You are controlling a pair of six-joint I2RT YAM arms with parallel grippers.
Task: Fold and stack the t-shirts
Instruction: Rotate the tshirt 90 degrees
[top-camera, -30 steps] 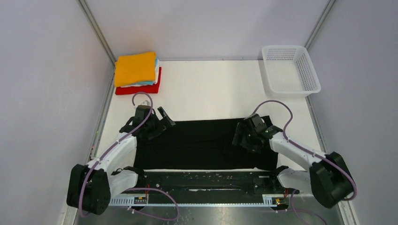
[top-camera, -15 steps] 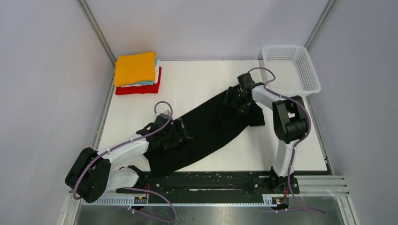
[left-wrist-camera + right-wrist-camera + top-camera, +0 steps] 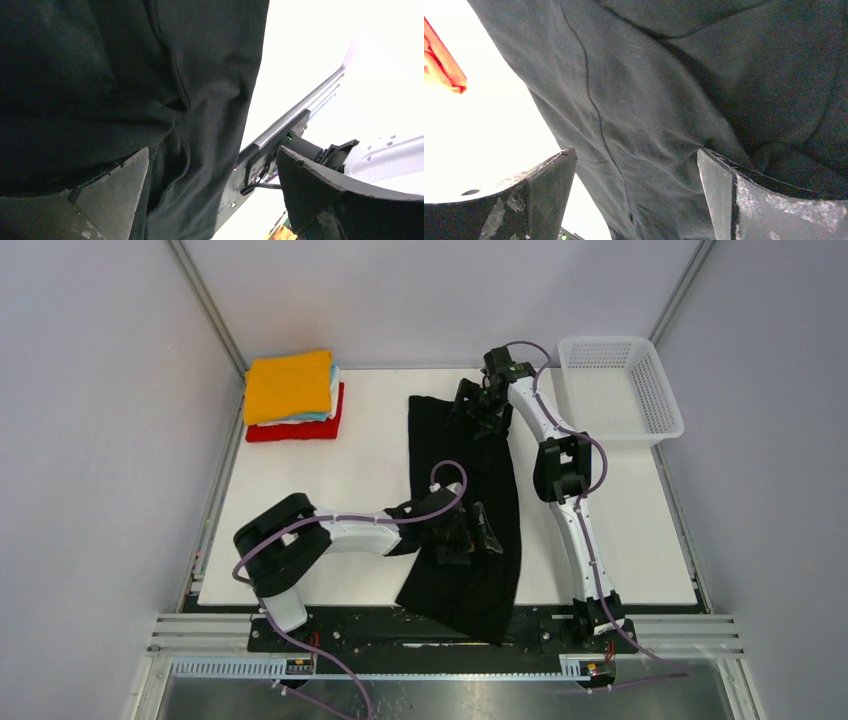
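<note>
A white table (image 3: 380, 470) between pale grey walls fills the top view. The black shirt (image 3: 465, 470) lies on it as a long, narrow, creased strip, running from the upper centre of the frame down to the lower centre, where its end hangs over the near table edge onto the black rail (image 3: 350, 625).

The left gripper (image 3: 478, 535) sits low over the lower part of the strip. In its wrist view the jaws stand wide apart (image 3: 212, 150) with black cloth (image 3: 100, 75) beneath them and nothing pinched. The right gripper (image 3: 475, 408) is at the strip's far end, its arm stretched up the frame. Its jaws are also spread wide (image 3: 636, 150) over the cloth (image 3: 674, 75), gripping nothing.

In the upper left, well apart from the black shirt, stands a stack of folded shirts, with the orange shirt (image 3: 288, 385) on top and the red shirt (image 3: 300, 430) at the bottom. A white mesh basket (image 3: 668, 405) sits in the upper right, just beside the right arm
</note>
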